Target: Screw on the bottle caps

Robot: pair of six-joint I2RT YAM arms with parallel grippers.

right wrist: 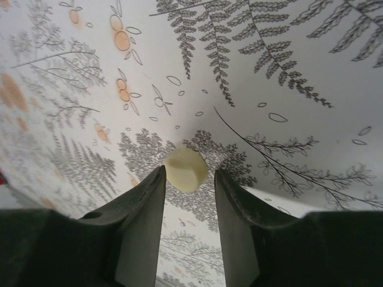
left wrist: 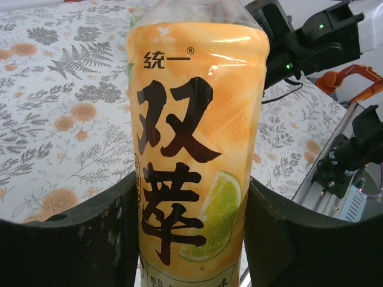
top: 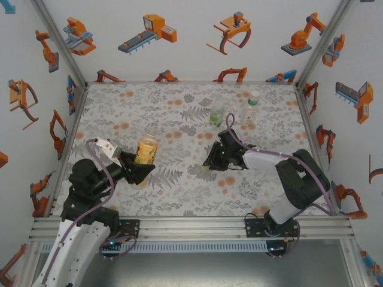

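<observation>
The pale yellowish cap (right wrist: 185, 169) lies flat on the patterned table (right wrist: 299, 60), right at the tips of the right gripper (right wrist: 188, 179). Its jaws stand parted, a sliver of room each side, pinching nothing. The best move, I'd judge: centre on the cap, sink low, close on its rim and keep it level. Over left, the amber bottle (left wrist: 197, 149) stands upright, clamped at the label by the left gripper (left wrist: 188, 182). The green bottle (top: 216, 113) and clear bottle (top: 251, 106) stand near each other at the far side.
</observation>
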